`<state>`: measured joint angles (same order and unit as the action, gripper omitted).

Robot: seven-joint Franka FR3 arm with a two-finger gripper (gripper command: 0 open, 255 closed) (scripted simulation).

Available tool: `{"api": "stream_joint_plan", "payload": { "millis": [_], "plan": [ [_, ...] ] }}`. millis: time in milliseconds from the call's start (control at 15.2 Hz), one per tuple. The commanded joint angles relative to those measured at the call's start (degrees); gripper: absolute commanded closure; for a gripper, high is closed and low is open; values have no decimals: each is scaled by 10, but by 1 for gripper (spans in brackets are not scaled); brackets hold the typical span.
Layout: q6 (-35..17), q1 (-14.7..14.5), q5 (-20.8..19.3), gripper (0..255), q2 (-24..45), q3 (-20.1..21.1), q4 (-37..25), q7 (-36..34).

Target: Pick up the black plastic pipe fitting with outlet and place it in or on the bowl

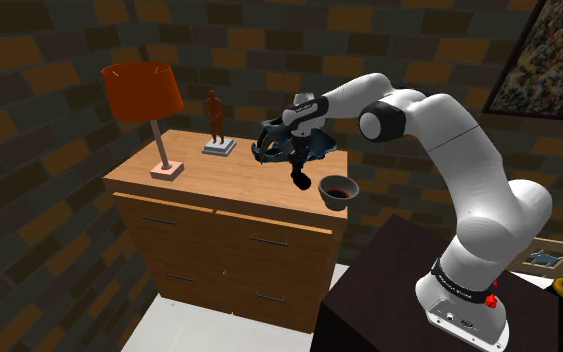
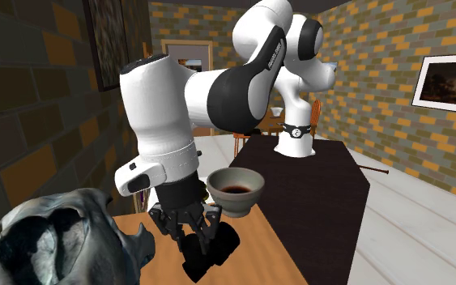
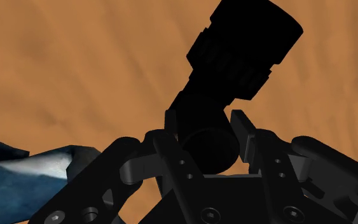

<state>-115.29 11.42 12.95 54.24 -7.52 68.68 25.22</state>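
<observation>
Item: black pipe fitting (image 3: 238, 63), ribbed collar at its far end, pinched at its narrower end between the two fingers of the black gripper (image 3: 206, 130), which close on it from either side. Position: over the wooden dresser top (image 1: 209, 175), towards the edge nearest the robot's stand; whether its lower end clears the wood, I cannot tell. Long axis: runs on from the fingers down and outward, slanting towards the bowl in the shoulder view. Destination: bowl (image 1: 337, 202), pale outside and dark inside, standing upright at the dresser's corner closest to the stand. It is just beside the fitting, on the shoulder view's right, rim about level with the fitting's lower end. Judgement: a short lift and carry towards that corner would bring the fitting over the rim. Also on top: a table lamp (image 1: 142, 90) with orange shade at the far corner, a brown statuette (image 1: 215, 115) by the back edge, and a blue-grey sculpted object (image 2: 56, 243) behind the gripper.
</observation>
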Motion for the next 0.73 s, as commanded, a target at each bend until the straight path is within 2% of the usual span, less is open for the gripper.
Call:
{"api": "stream_joint_plan", "payload": {
  "millis": [0, 660],
  "plan": [
    [0, -1, 0, 255, 1, 1, 2, 0],
    [23, -2, -2, 255, -21, -1, 0, -3]
  ]
}}
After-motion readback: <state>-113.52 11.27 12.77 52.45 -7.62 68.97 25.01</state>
